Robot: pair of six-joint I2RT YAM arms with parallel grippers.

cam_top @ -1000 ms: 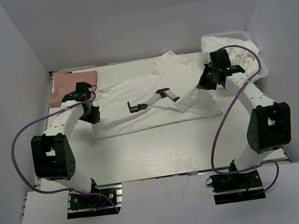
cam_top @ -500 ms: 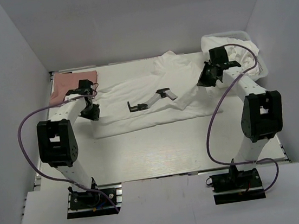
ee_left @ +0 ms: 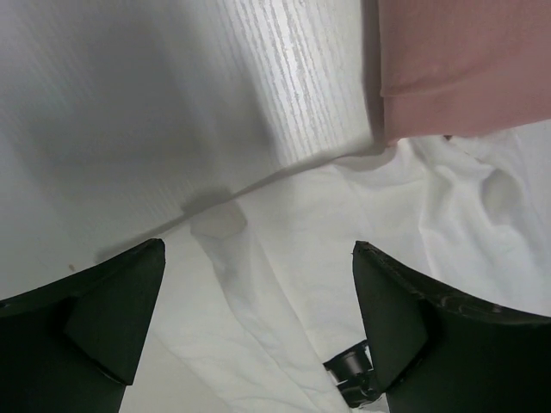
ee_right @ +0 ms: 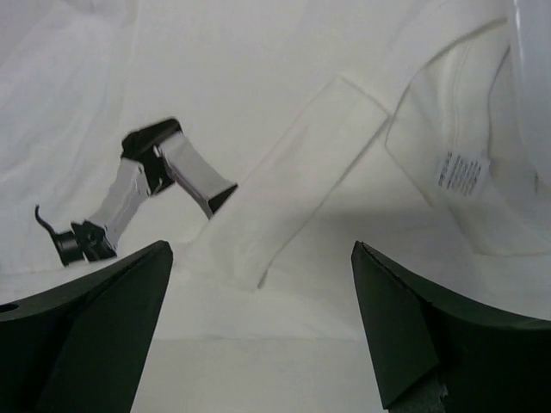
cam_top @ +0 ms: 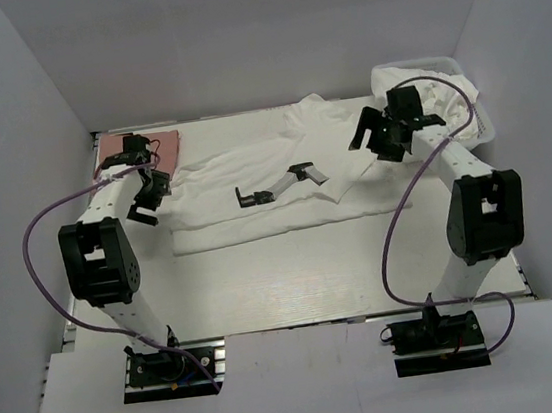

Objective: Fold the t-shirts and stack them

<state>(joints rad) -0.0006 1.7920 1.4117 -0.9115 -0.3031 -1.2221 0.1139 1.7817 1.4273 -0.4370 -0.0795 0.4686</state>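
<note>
A white t-shirt (cam_top: pixel 285 200) lies as a long folded band across the middle of the table, one sleeve (ee_right: pixel 293 185) turned over it. The salmon-pink t-shirt (cam_top: pixel 165 142) lies folded at the back left corner, and its edge (ee_left: pixel 465 60) shows in the left wrist view. My left gripper (cam_top: pixel 148 202) hangs open over the white t-shirt's left end (ee_left: pixel 293 258), its jaws wide apart with nothing between them (ee_left: pixel 258 301). My right gripper (cam_top: pixel 361 134) stands open above the t-shirt's right end, also empty (ee_right: pixel 258 318).
A white lattice basket (cam_top: pixel 474 114) with more crumpled white cloth (cam_top: pixel 434 96) stands at the back right. A small black-and-grey hinged object (cam_top: pixel 273 185) rests on the t-shirt's middle (ee_right: pixel 142 194). Bare table (cam_top: pixel 295 275) runs along the near side. Walls enclose the left, right and back.
Both grippers have gone from shut to open and let go of the white t-shirt's ends. They have drawn back, the left one toward the pink t-shirt. The cloth has settled flat.
</note>
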